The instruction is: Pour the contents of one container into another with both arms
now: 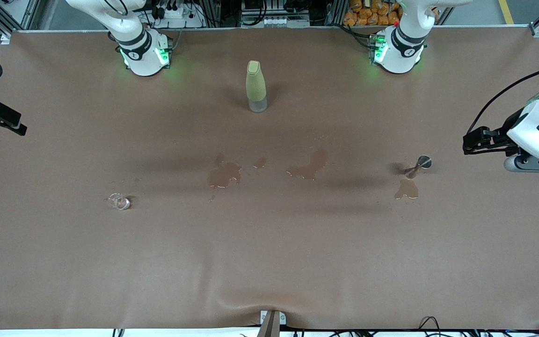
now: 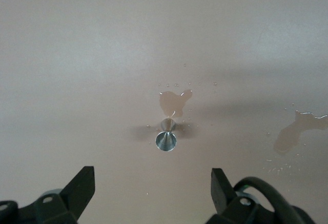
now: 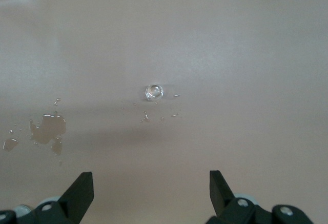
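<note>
- A brown counter [image 1: 269,262] fills the front view, with both robot bases along its upper edge.
- The left gripper [image 2: 152,190] hangs in the air over the left arm's end of the counter, at the edge of the front view. Its two black fingers [image 2: 82,185] are spread wide with nothing between them.
- In the left wrist view, a small metal jigger [image 1: 418,166] stands on the counter ahead of the gap between those fingers, well apart from them and touching neither.
- A small puddle [image 1: 406,189] lies just beside the jigger, nearer the front camera.
- The right gripper [image 3: 151,190] hangs over the right arm's end of the counter. Its fingers [image 3: 80,188] are also spread wide and hold nothing.
- In the right wrist view, a small clear glass [image 1: 120,202] sits on the counter ahead of the gap between those fingers, well apart from them. Tiny droplets lie around it.
- The glass and the jigger are well apart, each toward its own end of the counter, the glass slightly nearer the front camera.
- Between them, two more wet patches [image 1: 225,174] mark the middle of the counter.
- A tall pale green bottle [image 1: 256,86] with a clear base stands upright between the two bases, farther from the front camera than the patches.
</note>
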{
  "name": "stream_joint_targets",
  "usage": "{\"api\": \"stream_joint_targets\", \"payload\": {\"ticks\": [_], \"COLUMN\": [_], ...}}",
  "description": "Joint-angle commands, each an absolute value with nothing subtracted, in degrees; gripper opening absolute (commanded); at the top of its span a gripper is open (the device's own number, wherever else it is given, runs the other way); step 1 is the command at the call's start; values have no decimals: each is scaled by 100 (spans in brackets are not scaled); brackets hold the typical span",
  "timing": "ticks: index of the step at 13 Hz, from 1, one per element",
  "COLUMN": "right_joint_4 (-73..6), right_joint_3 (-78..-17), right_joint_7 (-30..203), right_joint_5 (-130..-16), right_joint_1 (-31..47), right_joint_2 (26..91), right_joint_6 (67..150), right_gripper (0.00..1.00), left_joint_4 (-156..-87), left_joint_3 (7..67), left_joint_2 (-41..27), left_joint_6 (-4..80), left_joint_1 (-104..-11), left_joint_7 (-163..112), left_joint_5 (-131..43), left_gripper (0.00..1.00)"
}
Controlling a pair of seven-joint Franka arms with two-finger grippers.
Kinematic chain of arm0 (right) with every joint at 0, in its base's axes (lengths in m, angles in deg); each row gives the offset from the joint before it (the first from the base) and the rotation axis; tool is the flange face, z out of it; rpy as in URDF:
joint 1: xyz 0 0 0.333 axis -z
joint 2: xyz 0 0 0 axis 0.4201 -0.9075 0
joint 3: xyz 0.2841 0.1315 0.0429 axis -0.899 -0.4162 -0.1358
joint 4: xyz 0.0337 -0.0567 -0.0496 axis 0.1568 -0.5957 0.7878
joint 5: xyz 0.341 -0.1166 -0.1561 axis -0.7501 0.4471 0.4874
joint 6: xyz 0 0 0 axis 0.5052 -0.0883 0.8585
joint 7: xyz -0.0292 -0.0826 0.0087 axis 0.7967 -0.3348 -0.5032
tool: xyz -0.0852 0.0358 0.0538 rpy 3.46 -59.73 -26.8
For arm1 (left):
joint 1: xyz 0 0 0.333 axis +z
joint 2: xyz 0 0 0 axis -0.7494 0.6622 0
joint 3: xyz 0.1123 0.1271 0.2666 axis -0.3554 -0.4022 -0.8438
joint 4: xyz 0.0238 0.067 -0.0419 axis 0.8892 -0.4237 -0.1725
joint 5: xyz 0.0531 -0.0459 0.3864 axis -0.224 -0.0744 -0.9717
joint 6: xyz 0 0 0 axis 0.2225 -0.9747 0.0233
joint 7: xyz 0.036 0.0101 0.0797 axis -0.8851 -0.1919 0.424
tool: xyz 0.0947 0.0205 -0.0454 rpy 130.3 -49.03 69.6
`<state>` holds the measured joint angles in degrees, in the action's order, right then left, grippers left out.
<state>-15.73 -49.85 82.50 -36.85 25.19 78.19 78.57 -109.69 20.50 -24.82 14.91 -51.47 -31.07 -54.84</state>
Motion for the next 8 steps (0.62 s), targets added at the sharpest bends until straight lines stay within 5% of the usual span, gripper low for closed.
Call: {"api": "stream_joint_targets", "payload": {"ticks": [1,8], "right_joint_4": [-1749,-1697], "right_joint_3": [-5126,-5135], "right_joint_7": [8186,8177], "right_joint_5": [-3714,-3706], "right_joint_1": [2634,2590], "right_joint_2": [7956,7956], "right_joint_6": [7884,7761], "right_gripper": [100,100], "left_joint_4": [-11226,-11218], "left_joint_3": [2051,2051], "left_joint_2": [-2683,-2657], "left_joint_6": [1581,1564], "left_joint_1": [-5135,-5135], "left_joint_7": [-3099,-3090], "left_joint_5": [-5396,-5379], "left_gripper": [100,100]}}
